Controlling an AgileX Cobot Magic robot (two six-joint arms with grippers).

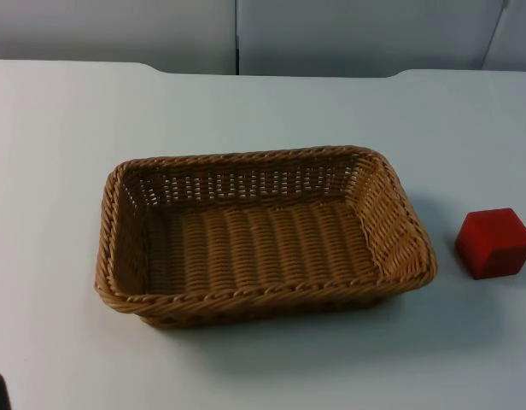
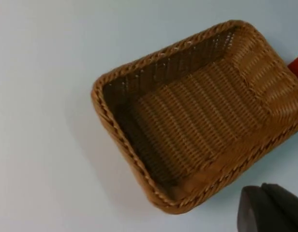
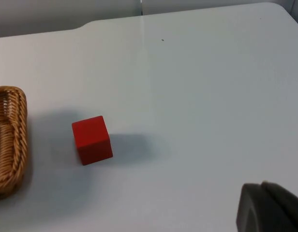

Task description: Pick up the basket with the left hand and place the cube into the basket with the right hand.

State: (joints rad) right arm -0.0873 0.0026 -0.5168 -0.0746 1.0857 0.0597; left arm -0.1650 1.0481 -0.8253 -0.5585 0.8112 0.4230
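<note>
Your left claw (image 2: 272,210) hangs off to the side of the basket (image 1: 263,235), your right claw (image 3: 270,208) off to the side of the cube (image 3: 92,139); can't tell if either's open. Both things sit on the tabletop (image 1: 246,367).

Little of the robot's body is visible: dark fingertips only.
The left gripper's fingertip (image 2: 272,209) is a matte black block with a rounded upper corner and a faint ridge running along its top. The right gripper's fingertip (image 3: 270,209) has the same look: dull black, softly rounded and unmarked, with no screws or lettering to be made out.
</note>
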